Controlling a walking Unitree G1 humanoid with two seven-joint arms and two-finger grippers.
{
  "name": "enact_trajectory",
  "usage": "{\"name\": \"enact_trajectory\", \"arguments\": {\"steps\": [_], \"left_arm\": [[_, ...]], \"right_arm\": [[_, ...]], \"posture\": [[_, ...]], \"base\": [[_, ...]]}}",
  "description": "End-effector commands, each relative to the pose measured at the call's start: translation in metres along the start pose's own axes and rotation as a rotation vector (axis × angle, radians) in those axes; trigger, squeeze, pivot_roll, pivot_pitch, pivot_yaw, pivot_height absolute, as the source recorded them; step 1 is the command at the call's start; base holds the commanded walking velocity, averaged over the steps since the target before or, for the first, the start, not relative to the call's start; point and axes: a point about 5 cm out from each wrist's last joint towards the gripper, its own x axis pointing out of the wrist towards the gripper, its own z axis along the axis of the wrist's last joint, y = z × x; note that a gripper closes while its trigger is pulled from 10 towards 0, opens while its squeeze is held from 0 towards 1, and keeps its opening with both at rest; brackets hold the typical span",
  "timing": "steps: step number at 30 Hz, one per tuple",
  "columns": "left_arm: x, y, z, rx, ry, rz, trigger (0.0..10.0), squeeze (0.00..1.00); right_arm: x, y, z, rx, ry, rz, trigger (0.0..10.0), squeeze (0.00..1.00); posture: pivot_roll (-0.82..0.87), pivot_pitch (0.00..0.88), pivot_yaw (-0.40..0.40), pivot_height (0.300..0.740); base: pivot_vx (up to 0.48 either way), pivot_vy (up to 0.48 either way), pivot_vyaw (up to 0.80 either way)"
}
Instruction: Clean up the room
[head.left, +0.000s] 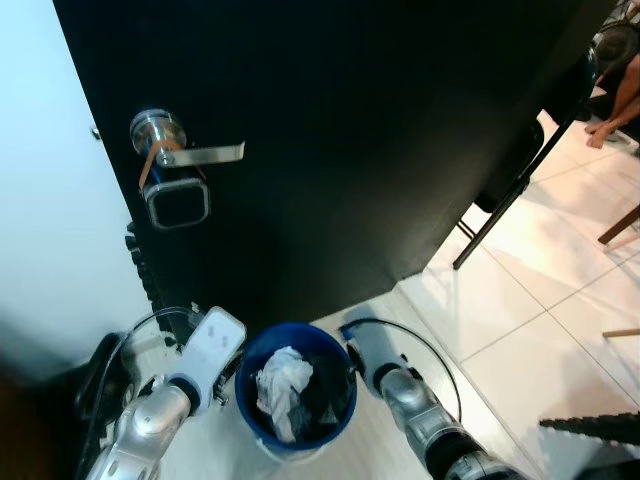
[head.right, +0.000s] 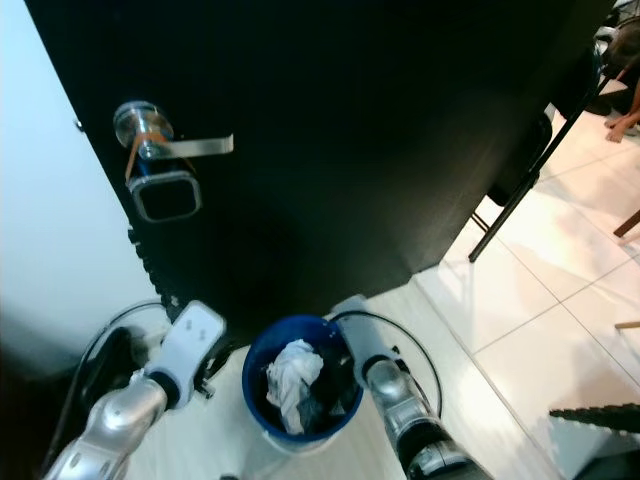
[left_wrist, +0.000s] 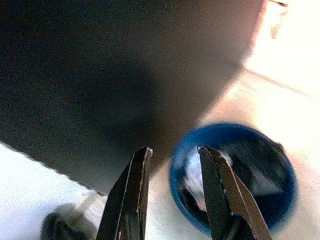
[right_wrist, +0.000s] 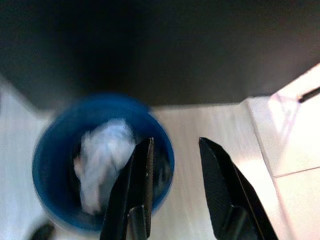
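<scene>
- A black door (head.left: 340, 130) fills most of the head views, its lower edge meeting the pale floor (head.left: 540, 330); a white wall (head.left: 50, 200) stands on the robot's left.
- The floor is light wood-look by the door and white tile further to the right.
- A black chair (head.left: 520, 170) stands on the tile at the right, partly behind the door's edge, and a person's bare leg (head.left: 618, 105) shows at the far upper right.
- A blue bucket (head.left: 296, 400) sits on the floor just in front of the door, between the two arms; it serves as the rubbish bin.
- Crumpled white paper (head.left: 283, 385) lies inside the bucket, along with something dark that cannot be identified.
- The left gripper (left_wrist: 172, 165) hangs just beside the bucket's rim on the robot's left, its fingers (left_wrist: 132, 195) apart and grasping nothing.
- The right gripper (right_wrist: 175, 155) is over the bucket's right rim, fingers (right_wrist: 220, 185) likewise spread with nothing between them.
- A silver lever handle (head.left: 190, 152) with an orange band looped round its neck sits high on the door, and a dark lock pad (head.left: 178, 204) with a silver frame lies just below it.
- A black cable loops in the air by the left arm.
</scene>
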Motion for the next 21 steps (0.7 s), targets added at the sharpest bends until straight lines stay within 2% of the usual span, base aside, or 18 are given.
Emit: {"name": "enact_trajectory", "arguments": {"steps": [1, 5, 9, 12, 21], "left_arm": [[-0.001, -0.001, -0.013, -0.055, 0.059, 0.030, 10.0, 0.00], [0.003, 0.000, -0.012, -0.092, 0.058, 0.051, 10.0, 0.00], [0.014, -0.008, -0.004, -0.110, 0.026, 0.063, 10.0, 0.00], [0.018, -0.009, -0.002, -0.118, 0.019, 0.082, 10.0, 0.00], [0.022, -0.011, -0.001, -0.125, 0.015, 0.092, 10.0, 0.00]], "right_arm": [[-0.003, -0.006, -0.002, 0.050, -0.016, -0.040, 10.0, 0.00], [-0.006, -0.010, -0.002, 0.077, -0.028, -0.071, 10.0, 0.00], [-0.012, -0.017, 0.006, 0.167, -0.127, -0.163, 10.0, 0.00], [-0.016, -0.020, 0.011, 0.218, -0.176, -0.186, 10.0, 0.00], [-0.017, -0.022, 0.011, 0.247, -0.168, -0.192, 10.0, 0.00]], "posture": [[0.10, 0.041, -0.080, 0.740], [0.09, 0.033, -0.070, 0.740], [0.09, 0.008, -0.065, 0.740], [0.09, 0.003, -0.068, 0.740], [0.10, 0.000, -0.071, 0.740]], "base": [[0.000, 0.000, 0.00], [0.000, 0.000, 0.00], [0.000, 0.000, 0.00], [0.000, 0.000, 0.00], [0.000, 0.000, 0.00]]}}
